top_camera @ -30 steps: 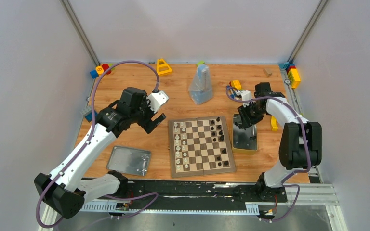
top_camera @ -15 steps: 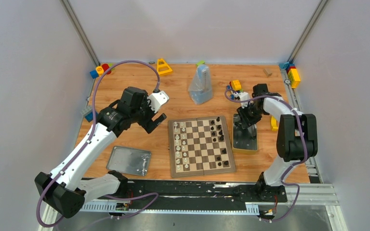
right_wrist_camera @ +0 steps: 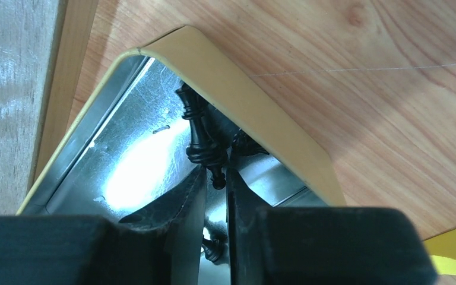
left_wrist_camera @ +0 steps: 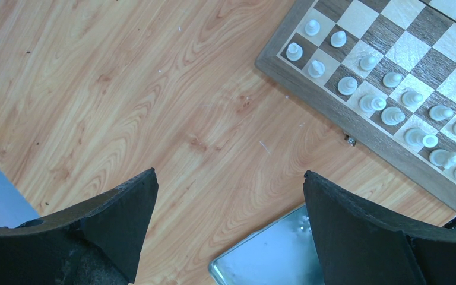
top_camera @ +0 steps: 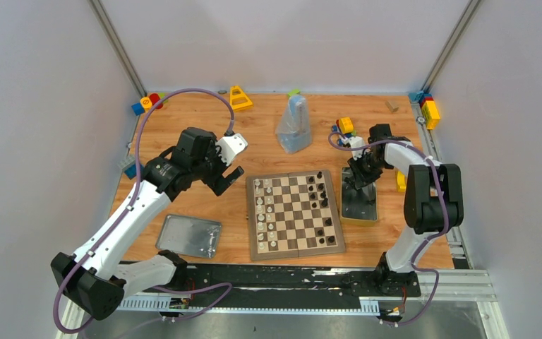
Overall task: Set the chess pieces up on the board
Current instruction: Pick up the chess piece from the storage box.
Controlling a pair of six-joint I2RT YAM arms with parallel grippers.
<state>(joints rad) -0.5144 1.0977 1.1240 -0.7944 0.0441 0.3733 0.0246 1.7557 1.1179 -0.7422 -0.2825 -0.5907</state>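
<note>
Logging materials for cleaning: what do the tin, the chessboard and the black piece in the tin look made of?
The tin: bare metal inside, with a bright, scratched, reflective sheen; cream painted outside. The chessboard: wood, visible grain, matte. The black chess piece: glossy black, probably plastic or lacquered wood; cannot tell which.

The left arm [top_camera: 123,226] stretches forward and to the right from its base, and its wrist tips the left gripper [top_camera: 224,181] downward with the jaws spread wide. The right arm [top_camera: 430,201] rises steeply, bends at the elbow and reaches left. It points the right gripper [top_camera: 358,176] down, its fingers [right_wrist_camera: 190,196] pinched on the tip of a black chess piece [right_wrist_camera: 199,133].
</note>
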